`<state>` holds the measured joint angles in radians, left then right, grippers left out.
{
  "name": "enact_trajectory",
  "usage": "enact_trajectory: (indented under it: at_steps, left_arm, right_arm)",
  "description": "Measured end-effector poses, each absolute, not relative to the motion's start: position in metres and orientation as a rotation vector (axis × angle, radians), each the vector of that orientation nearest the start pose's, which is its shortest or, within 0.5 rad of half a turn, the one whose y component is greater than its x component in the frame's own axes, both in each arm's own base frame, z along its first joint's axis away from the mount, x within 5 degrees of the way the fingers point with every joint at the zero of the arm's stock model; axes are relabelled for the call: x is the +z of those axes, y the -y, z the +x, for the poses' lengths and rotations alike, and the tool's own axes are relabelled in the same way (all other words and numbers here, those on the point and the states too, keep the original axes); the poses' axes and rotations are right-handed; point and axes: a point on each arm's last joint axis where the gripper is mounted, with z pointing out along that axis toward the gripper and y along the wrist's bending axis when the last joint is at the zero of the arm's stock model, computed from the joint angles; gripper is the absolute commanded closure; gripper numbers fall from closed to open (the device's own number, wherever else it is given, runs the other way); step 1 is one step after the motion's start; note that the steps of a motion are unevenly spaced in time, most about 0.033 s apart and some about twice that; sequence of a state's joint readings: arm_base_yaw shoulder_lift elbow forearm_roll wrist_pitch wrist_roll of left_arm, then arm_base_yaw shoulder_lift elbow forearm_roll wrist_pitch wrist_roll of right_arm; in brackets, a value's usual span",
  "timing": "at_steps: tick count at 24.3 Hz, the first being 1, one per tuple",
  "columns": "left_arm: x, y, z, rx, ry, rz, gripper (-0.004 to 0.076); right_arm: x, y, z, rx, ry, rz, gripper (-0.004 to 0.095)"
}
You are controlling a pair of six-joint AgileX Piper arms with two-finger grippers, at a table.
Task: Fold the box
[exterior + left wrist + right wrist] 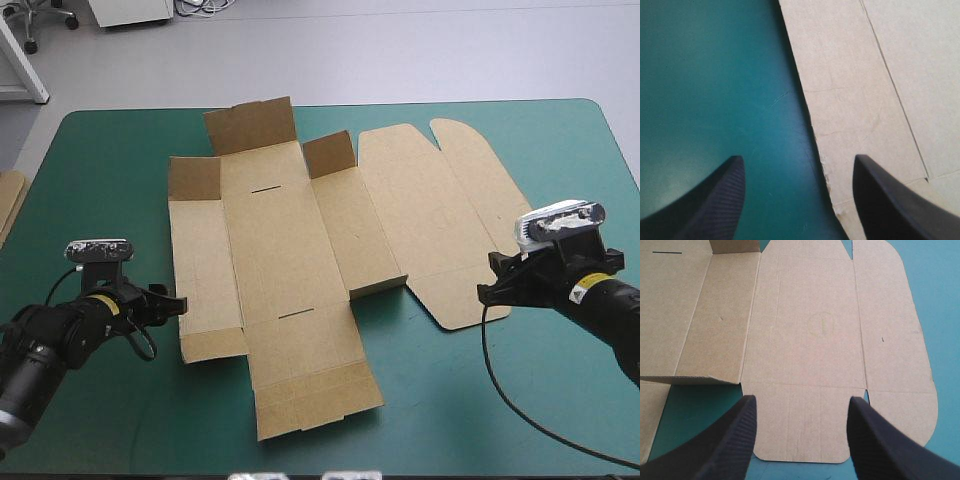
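Box [285, 250]: brown board, matt, dry paper-like face with pressed score lines; one cut edge, seen in the left wrist view, rough and frayed. Table cover [110, 170]: teal-green, smooth, faint sheen, fine scratches. Fingers [727, 440]: black, matt, finely ribbed

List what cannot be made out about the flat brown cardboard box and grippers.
- High view: whether the black-fingered left gripper touches the flat brown cardboard box; too small to tell.
- Left wrist view: most of the box, cut off.
- Right wrist view: faint round mark on the board, too small to read.
- High view: brown board at the table's left edge, cut off.
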<state>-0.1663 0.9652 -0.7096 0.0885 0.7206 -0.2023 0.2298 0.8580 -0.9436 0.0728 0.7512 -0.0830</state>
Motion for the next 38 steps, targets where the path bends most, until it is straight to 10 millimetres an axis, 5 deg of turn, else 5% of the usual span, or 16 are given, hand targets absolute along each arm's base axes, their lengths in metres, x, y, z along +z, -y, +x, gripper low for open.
enact_trajectory:
  at_steps: [7, 10, 14, 21, 29, 32, 38]
  left_arm:
    - [0.269, -0.001, 0.206, -0.086, -2.569, -0.187, 0.0265]
    - [0.254, -0.015, 0.218, -0.410, -2.596, -0.303, 0.0265]
    - [0.234, -0.020, 0.232, -0.602, -2.643, -0.292, 0.0265]
    - [0.197, -0.015, 0.251, -0.847, -2.730, -0.259, 0.0265]
    - [0.192, -0.003, 0.259, -1.137, -2.634, -0.194, 0.0293]
    - [0.192, -0.003, 0.259, -1.142, -2.633, -0.180, 0.0368]
    - [0.192, -0.003, 0.260, -1.129, -2.632, -0.177, 0.0694]
  right_arm:
    - [0.368, -0.049, 0.176, 0.215, -2.239, -0.316, 0.0391]
    - [0.365, -0.056, 0.181, 0.285, -2.249, -0.343, 0.0391]
    - [0.365, -0.058, 0.183, 0.295, -2.238, -0.367, 0.0391]
    - [0.366, -0.058, 0.182, 0.293, -2.235, -0.375, 0.0391]
    - [0.366, -0.058, 0.182, 0.293, -2.235, -0.375, 0.0397]
    - [0.366, -0.058, 0.183, 0.293, -2.234, -0.374, 0.0399]
    - [0.366, -0.058, 0.183, 0.293, -2.233, -0.375, 0.0428]
